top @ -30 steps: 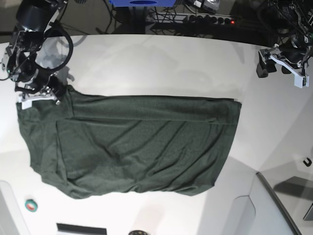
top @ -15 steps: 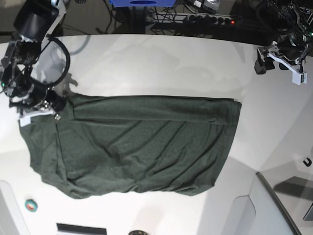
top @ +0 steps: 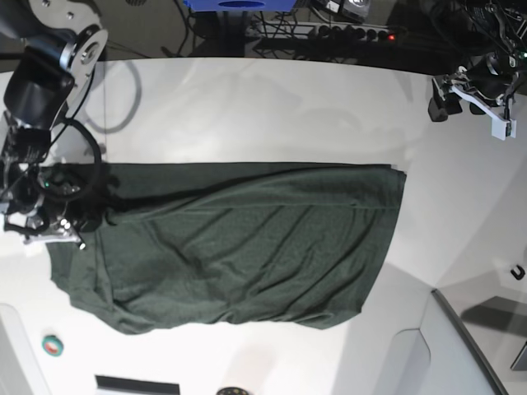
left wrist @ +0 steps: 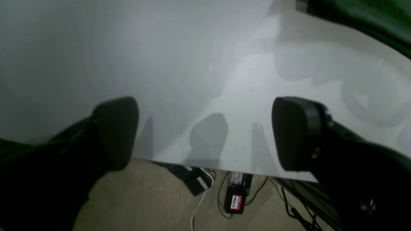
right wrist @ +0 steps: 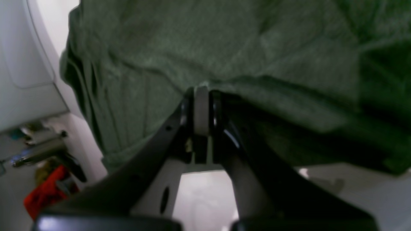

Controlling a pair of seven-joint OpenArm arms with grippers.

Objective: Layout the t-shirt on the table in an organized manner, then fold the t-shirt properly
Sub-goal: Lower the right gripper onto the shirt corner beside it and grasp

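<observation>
The dark green t-shirt (top: 239, 243) lies wrinkled across the middle of the white table (top: 272, 107). On the base view's left, my right gripper (top: 58, 232) is shut on the shirt's left edge. In the right wrist view the fingertips (right wrist: 201, 96) pinch a fold of the green fabric (right wrist: 224, 48). My left gripper (top: 468, 113) hovers open over the table's far right, away from the shirt. In the left wrist view its wide-apart fingers (left wrist: 117, 131) hold nothing, and only a corner of the shirt (left wrist: 369, 16) shows.
A small green tape roll (top: 53, 346) sits near the front left. A grey raised panel (top: 461, 346) fills the front right corner, with a small black hook (top: 517, 271) beside it. Beyond the table's far edge, cables and a power adapter (left wrist: 236, 199) lie on the floor.
My right gripper has moved toward the table's front with the shirt's left edge in it, pulling that corner along. The left gripper has drifted slightly toward the back and stays open.
</observation>
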